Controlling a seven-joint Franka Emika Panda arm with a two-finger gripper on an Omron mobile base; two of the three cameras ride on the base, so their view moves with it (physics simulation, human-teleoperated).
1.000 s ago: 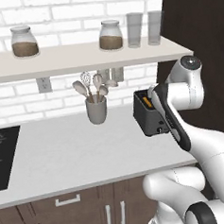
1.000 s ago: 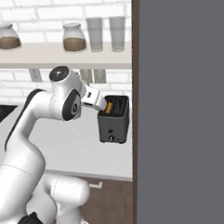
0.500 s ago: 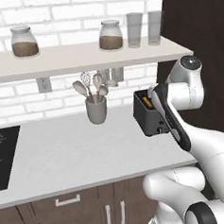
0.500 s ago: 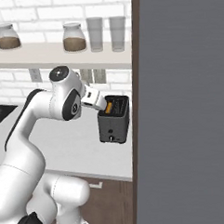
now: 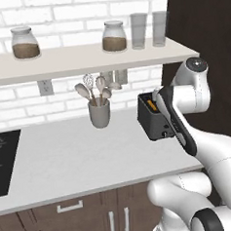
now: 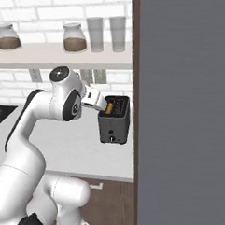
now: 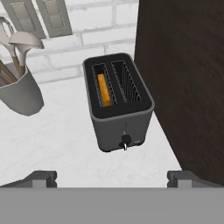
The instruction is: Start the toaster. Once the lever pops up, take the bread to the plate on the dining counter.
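So we're parked at the grey counter under the brick wall, with the tall dark cabinet taking up the right of the hand view. The toaster sits mid-frame there, just beside that cabinet, and in the left base view it's right of centre with the arm in front of it. The utensil cup is at the left edge, well apart.

The bread is down in the left slot, so by our reckoning the job now is just waiting for the toaster to pop up.

Gripper hangs above and in front of it, fingers spread fully apart, nothing held. We'd hold still, clear of the toaster, until the small knob at the bottom front pops up, keeping off the cabinet side.
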